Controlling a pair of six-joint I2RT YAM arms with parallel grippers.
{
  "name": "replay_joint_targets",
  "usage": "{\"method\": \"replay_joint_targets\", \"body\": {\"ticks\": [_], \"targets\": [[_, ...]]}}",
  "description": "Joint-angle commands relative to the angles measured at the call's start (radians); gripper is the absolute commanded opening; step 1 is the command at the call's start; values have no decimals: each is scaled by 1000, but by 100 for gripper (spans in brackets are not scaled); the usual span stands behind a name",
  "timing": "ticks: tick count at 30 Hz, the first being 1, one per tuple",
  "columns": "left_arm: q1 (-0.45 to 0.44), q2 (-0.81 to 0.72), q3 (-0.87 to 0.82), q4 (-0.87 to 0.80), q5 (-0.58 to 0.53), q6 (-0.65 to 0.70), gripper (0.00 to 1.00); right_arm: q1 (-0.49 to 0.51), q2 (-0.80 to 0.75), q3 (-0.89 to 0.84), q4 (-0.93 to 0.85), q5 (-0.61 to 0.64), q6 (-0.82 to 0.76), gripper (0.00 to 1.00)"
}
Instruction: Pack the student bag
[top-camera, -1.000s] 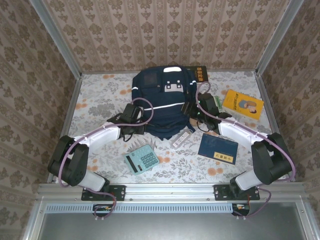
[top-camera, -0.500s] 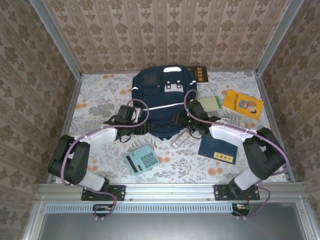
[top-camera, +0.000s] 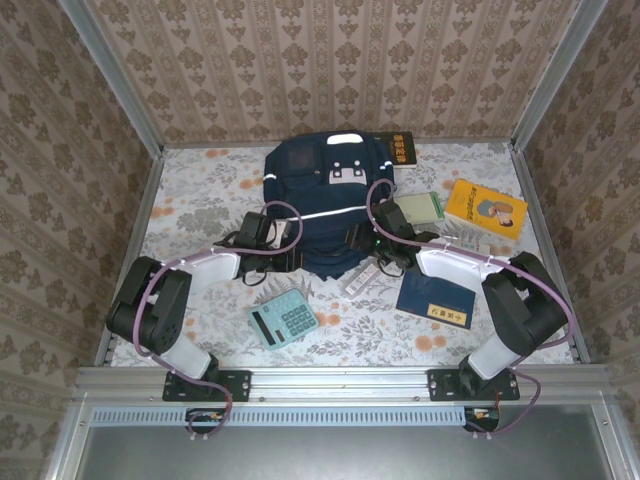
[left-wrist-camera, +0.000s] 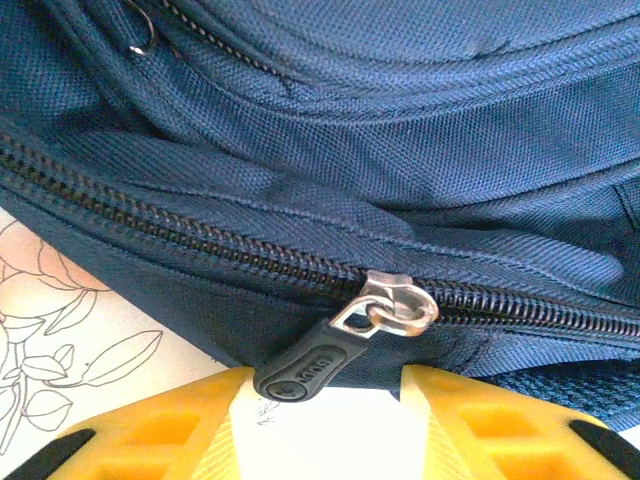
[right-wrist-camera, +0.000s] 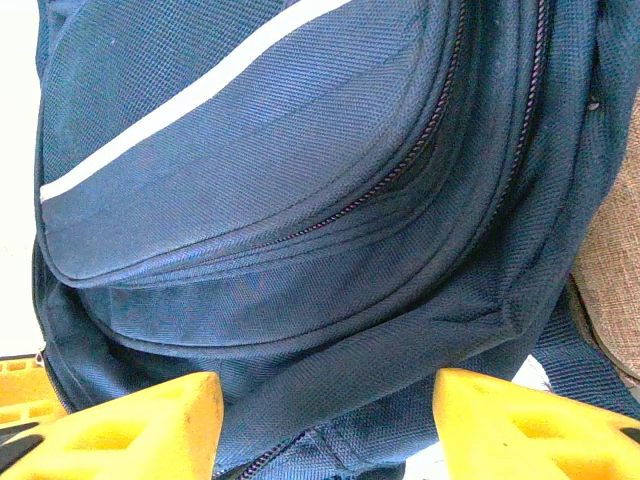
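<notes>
Bag (top-camera: 320, 205) lies mid-bench (top-camera: 200, 190). My left tool (left-wrist-camera: 320, 380) is part open and grips nothing. Zip pull (left-wrist-camera: 320, 365) sits at its 12 o'clock, tab between fingers, zip running 9-to-3. Right tool (right-wrist-camera: 328, 392) is part open and empty, with bag fabric at 12. Left arm is nearer the pull.

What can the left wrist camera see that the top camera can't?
Left wrist camera: the zip pull up close, a silver slider with a black tab, right at the gap between the left gripper's yellow fingers, which stand apart. The zip looks closed here.
Top camera: the whole student bag with both arms reaching to it, plus a teal calculator, a yellow book and a dark blue booklet.
Both: the bag's navy cloth and the flowery table cover.
</notes>
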Motion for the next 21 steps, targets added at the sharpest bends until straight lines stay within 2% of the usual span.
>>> {"method": "replay_joint_targets", "body": {"ticks": [1, 8, 12, 16, 18, 21], "targets": [[2, 17, 28, 17, 9, 5, 47, 7, 3, 26, -15, 13, 6, 59], [7, 18, 51, 4, -49, 22, 48, 10, 9, 28, -11, 9, 6, 59], [7, 11, 35, 52, -17, 17, 46, 10, 11, 27, -8, 9, 5, 57], [7, -3, 16, 99, 58, 14, 38, 10, 19, 32, -11, 9, 6, 56], [7, -16, 5, 119, 77, 14, 28, 10, 25, 35, -13, 10, 4, 56], [6, -36, -6, 129, 84, 14, 21, 10, 32, 38, -14, 11, 3, 55]]}}
